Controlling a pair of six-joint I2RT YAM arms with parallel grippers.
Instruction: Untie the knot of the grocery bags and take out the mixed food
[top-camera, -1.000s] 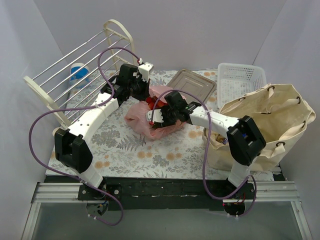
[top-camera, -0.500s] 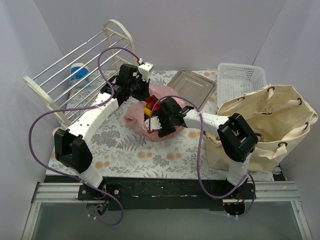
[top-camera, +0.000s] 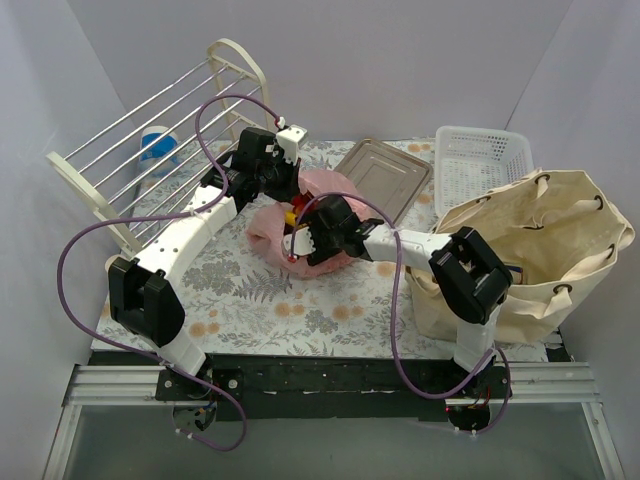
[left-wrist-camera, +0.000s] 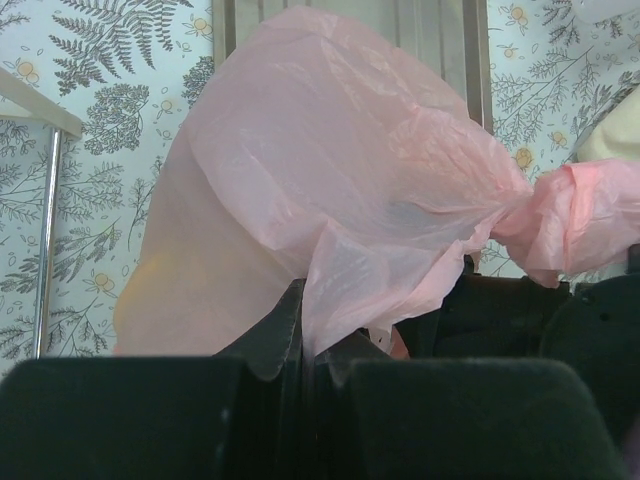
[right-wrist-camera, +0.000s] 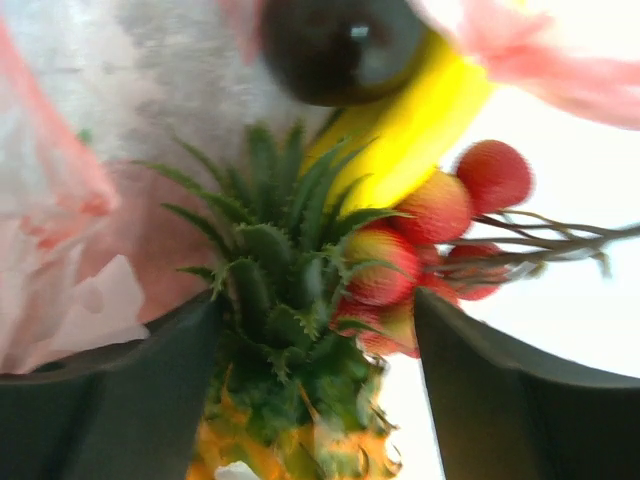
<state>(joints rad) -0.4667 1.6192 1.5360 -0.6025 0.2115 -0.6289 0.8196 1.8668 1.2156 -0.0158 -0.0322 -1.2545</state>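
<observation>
Swinging leftward over the last second, the right arm is carrying the right gripper (top-camera: 296, 238) deeper into the mouth of the pink bag (top-camera: 262, 228), and its jaws are now closing, though still wider than they were. The left arm is not shifting at all.

The left gripper (left-wrist-camera: 300, 320) is pinching a fold of the pink film with its jaws shut tight, holding the bag's mouth up and open in the middle of the table (top-camera: 250, 300). The right jaws are standing wide apart, straddling the green crown of the pineapple (right-wrist-camera: 280, 300) without clamping it. The banana (right-wrist-camera: 420, 120) and the red fruits (right-wrist-camera: 430, 210) are lying just beyond, touching the leaves. The canvas tote (top-camera: 560, 230) is sitting well apart at the right (neither arm is working on it).

The likely trouble is the grip that is coming. If the jaws are closing only on leaves, the pineapple is probably going to slip or tilt as it is being lifted. The thin twigs of the red fruits are crowding the right finger, so they are at risk of getting caught and dragged out together. Loose film beside the left finger is also liable to get trapped, which would be pulling the bag against the left hold.
</observation>
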